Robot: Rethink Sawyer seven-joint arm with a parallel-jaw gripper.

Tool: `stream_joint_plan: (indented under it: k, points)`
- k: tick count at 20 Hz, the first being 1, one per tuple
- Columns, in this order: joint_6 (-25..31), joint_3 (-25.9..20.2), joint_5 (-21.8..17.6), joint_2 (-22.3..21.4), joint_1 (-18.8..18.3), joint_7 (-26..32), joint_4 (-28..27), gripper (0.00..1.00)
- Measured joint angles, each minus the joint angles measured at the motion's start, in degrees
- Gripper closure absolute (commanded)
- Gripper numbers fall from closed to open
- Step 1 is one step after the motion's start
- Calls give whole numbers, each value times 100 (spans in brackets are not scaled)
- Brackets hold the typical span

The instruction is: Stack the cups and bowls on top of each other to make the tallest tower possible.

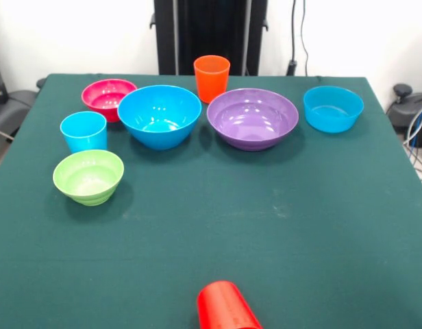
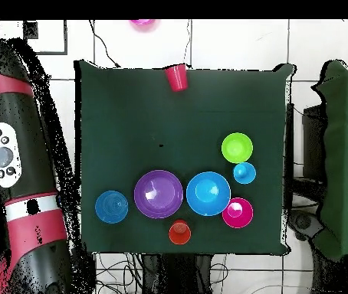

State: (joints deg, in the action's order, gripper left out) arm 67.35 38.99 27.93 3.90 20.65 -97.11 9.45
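Surveying the table [image 1: 314, 226], nothing is stacked yet: every piece stands or lies alone on the green cloth, so the job is judged to be at its very start.

The purple bowl [image 1: 253, 118] and the large blue bowl [image 1: 159, 115] sit side by side near the far edge, close but apart. The orange cup [image 1: 212, 77] stands upright just behind the gap between them. A pink bowl [image 1: 109, 98] sits behind the large blue bowl's left flank, the light blue cup [image 1: 83, 131] stands upright in front of it, and a green bowl [image 1: 88, 176] lies nearer the camera. A smaller blue bowl [image 1: 333, 107] stands apart on the right. The red cup [image 1: 225, 306] lies on its side at the near edge, well apart from the rest.

The arm [image 2: 24, 176] is parked off the table in the overhead view; its gripper cannot be made out, so its state cannot be told.

Next move, in my judgement: bring the arm over the table and choose the widest bowl as a base. The tipped red cup will need righting.
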Motion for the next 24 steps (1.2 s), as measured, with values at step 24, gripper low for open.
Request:
stream_joint_plan:
  k: [24]
  points:
    - [-1663, -2059, 106, -1471, -594, 0, 2822, 0]
